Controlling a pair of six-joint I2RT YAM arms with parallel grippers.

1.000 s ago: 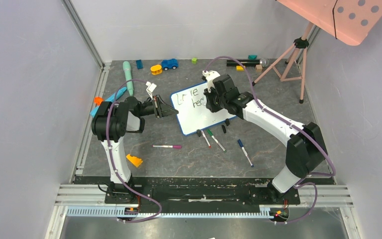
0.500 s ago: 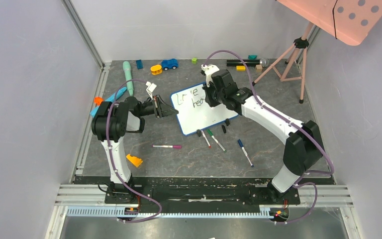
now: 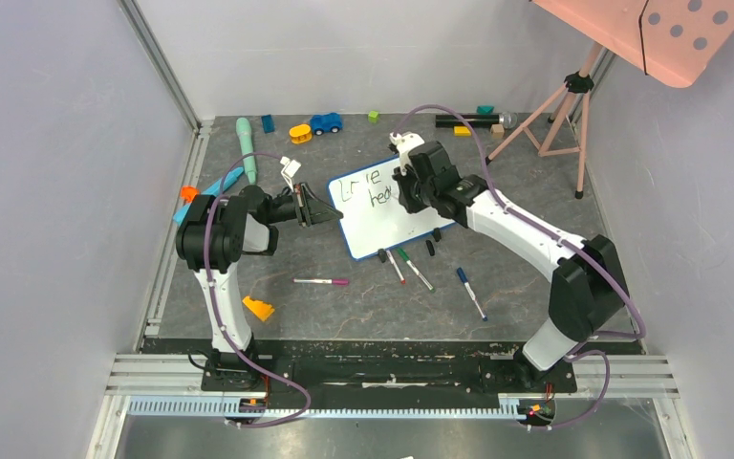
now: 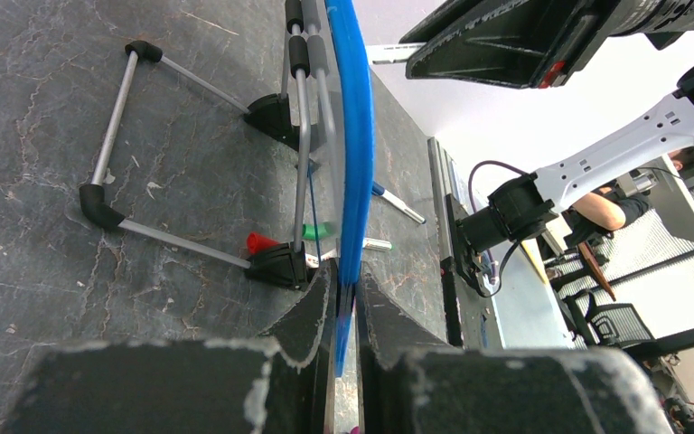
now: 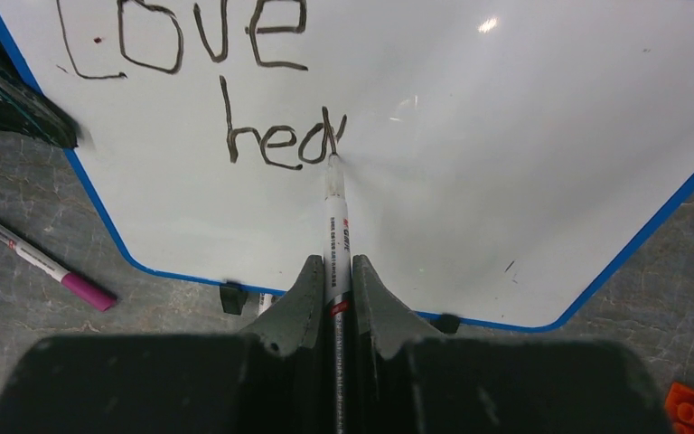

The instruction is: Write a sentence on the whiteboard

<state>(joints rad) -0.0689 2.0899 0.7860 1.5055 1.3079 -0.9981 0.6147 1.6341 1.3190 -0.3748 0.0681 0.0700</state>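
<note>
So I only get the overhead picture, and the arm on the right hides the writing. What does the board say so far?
Observer: On the whiteboard the sentence reads "Love", then "hea" beneath.
Operator: Is the pen touching it?
Observer: Yes, the marker tip sits on the last letter, pinched in the right end effector.
Operator: What's the other arm doing?
Observer: The left end effector is shut on the whiteboard's blue edge.
</note>
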